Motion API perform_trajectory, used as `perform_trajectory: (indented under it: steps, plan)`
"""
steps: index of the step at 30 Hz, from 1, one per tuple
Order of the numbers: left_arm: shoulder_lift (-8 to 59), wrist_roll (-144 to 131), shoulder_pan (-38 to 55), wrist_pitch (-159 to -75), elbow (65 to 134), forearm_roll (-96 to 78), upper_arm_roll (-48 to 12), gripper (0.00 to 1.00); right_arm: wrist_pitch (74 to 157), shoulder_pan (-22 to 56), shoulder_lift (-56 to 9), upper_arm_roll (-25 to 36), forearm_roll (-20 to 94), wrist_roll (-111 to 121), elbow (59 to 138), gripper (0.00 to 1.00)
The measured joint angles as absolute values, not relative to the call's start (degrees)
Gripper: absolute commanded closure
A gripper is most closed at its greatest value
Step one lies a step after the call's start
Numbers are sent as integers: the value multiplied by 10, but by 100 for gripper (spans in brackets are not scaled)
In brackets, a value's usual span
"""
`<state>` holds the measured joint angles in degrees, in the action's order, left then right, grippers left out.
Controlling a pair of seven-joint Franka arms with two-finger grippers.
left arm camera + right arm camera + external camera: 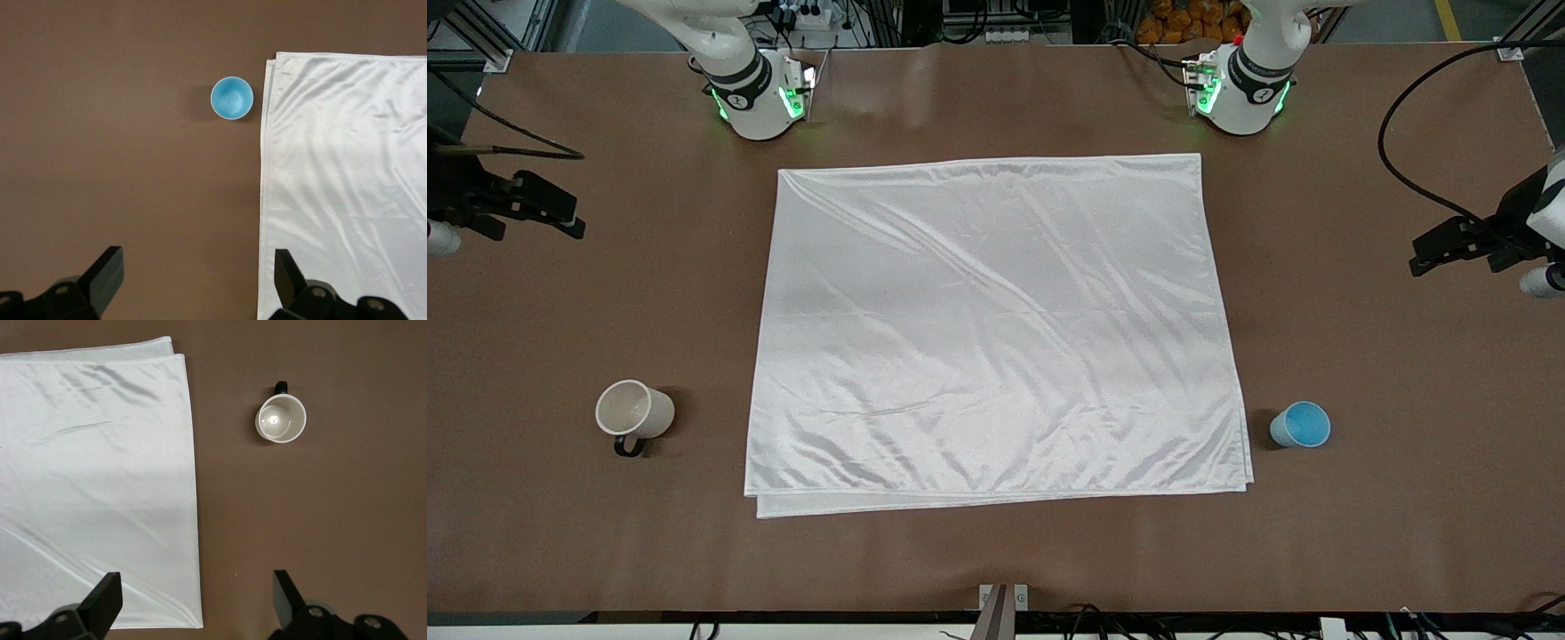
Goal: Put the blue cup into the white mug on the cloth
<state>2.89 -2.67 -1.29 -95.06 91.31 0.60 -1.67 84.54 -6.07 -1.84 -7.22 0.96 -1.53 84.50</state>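
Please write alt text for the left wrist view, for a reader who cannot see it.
A blue cup stands upright on the brown table, beside the edge of the white cloth. The left claw hangs open above them, holding nothing.

The table [1360, 551] is big, brown and flat; a white, shiny cloth [996, 329] lies in the middle of it, wrinkled and folded in layers, with the lower layers peeking out at the edge nearest the front camera; a white mug [633, 411] with a black handle stands on the bare table toward the right arm's end, apart from the cloth; a blue cup [1301, 424] stands upright toward the left arm's end, just beside the cloth.
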Motion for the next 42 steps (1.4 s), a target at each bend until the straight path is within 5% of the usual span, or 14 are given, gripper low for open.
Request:
perform_trajectory:
  steps: [31, 42]
  plan:
    - [32, -23, -12, -952, 884, 8, -12, 0, 881, -68, -42, -59, -8, -15, 847, 0]
    - [100, -22, -14, -1030, 886, 23, -11, 0, 958, -80, -81, -26, -9, -13, 851, 0]
